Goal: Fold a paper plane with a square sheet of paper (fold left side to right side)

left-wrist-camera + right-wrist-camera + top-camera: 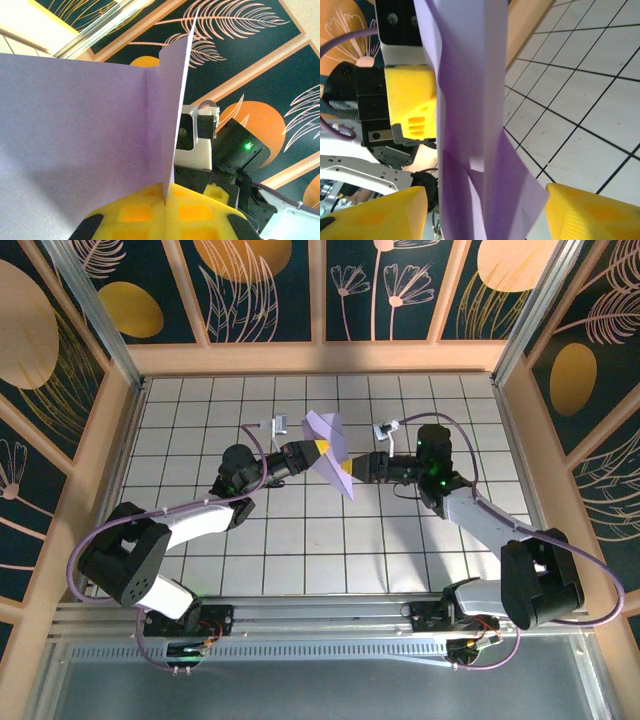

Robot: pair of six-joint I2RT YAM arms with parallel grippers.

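The square sheet of paper, lavender, is folded into a pointed paper plane [327, 432] and held up above the middle of the tiled table. My left gripper [321, 449] is shut on it. In the left wrist view its yellow pads [145, 215] pinch the centre crease [165, 192], and a flap of the plane [75, 130] spreads left. My right gripper [348, 470] faces it from the right and is open. In the right wrist view its yellow fingers [375, 215] stand wide on either side of the hanging folds [470, 100] without pressing them.
White grid tiles [300, 540] cover the table under both arms. Wooden rails and patterned walls [320, 358] bound it at the back and sides. The left gripper's yellow finger [412, 100] sits close behind the paper in the right wrist view.
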